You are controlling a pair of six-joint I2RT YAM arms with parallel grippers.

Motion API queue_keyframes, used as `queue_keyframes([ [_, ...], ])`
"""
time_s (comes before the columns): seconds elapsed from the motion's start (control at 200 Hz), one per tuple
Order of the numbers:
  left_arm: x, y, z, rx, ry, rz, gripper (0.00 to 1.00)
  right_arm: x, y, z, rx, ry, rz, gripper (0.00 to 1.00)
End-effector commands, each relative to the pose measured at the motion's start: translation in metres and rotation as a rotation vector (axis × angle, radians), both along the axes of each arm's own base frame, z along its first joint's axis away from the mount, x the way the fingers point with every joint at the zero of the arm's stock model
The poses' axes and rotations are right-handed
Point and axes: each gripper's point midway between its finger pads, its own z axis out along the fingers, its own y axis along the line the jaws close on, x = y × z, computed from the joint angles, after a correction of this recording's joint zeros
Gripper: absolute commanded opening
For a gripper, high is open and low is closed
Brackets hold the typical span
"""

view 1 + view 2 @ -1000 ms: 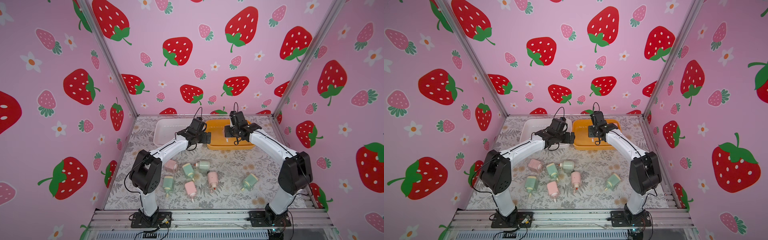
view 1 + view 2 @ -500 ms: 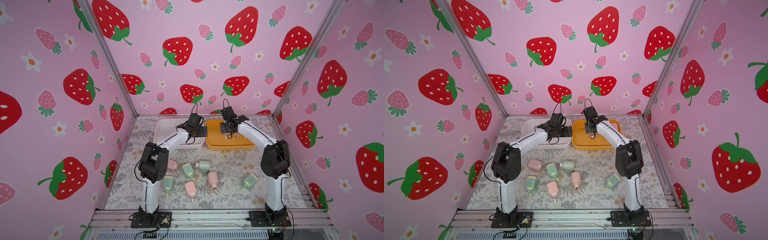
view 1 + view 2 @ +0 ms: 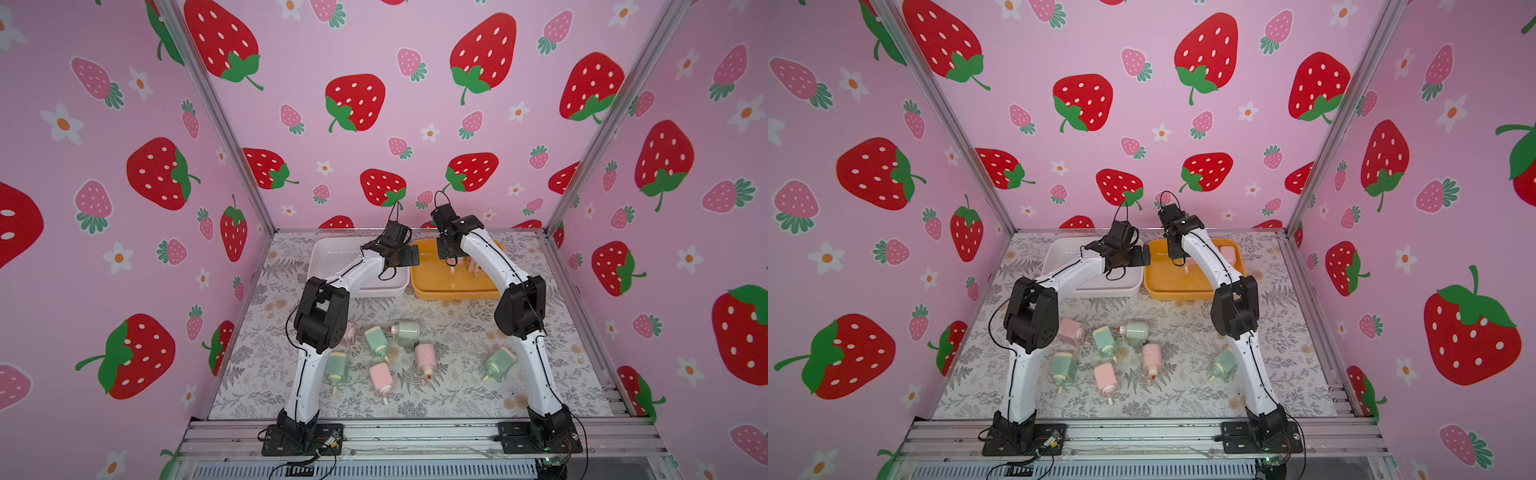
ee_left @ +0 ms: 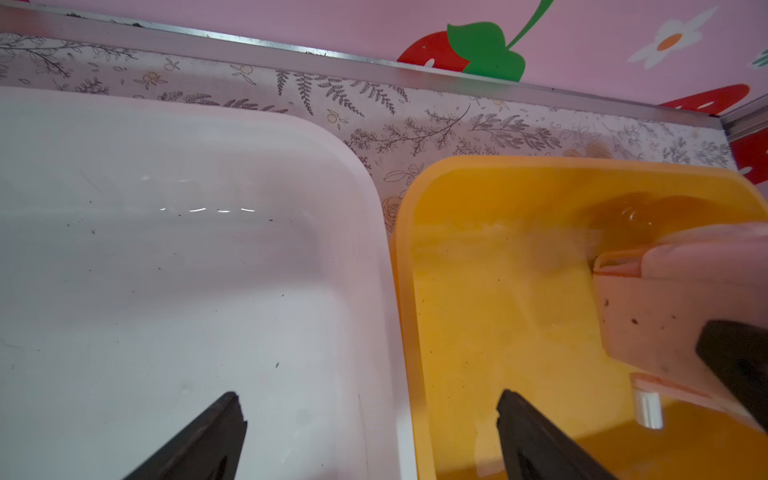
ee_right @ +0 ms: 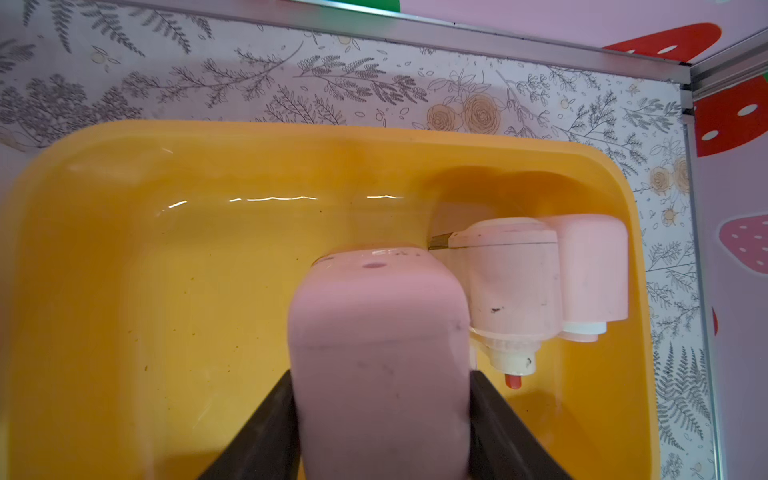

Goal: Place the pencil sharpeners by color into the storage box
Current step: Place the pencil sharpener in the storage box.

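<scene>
Holding a pink sharpener by its two sides, the right gripper hangs over the orange bin, fingers closed in on the body. The sharpener hangs clear of the bin floor. Two more pink sharpeners lie side by side, touching, in the far right corner of that bin. The left gripper is spread wide with nothing between its fingers, poised over the adjoining rims of the white bin and the orange bin. Both bins sit just beside each other at the far edge of the table. Seven loose sharpeners lie mid-table toward the near edge, three pink and four mint green. Six are clustered between the arms. The seventh, a green sharpener, lies apart, just beside the right arm.
</scene>
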Motion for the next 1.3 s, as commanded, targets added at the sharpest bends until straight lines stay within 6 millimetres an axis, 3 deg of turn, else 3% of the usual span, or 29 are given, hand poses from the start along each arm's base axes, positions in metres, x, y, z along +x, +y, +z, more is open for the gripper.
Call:
queue_keyframes([
  [0.0,0.008,0.001,0.001,-0.016,0.022,0.004,1.00,-0.006,-0.013,0.006,-0.031,0.002,-0.059,0.00],
  [0.85,0.014,0.005,-0.029,-0.002,0.073,0.027,1.00,0.027,-0.023,-0.017,-0.091,-0.069,-0.121,0.00],
  [1.051,0.014,0.006,-0.032,-0.004,0.077,0.032,1.00,0.024,-0.026,-0.031,-0.082,-0.033,-0.134,0.00],
  [1.296,0.013,0.009,-0.034,0.000,0.082,0.040,1.00,0.013,-0.031,-0.054,-0.088,0.055,-0.138,0.10],
])
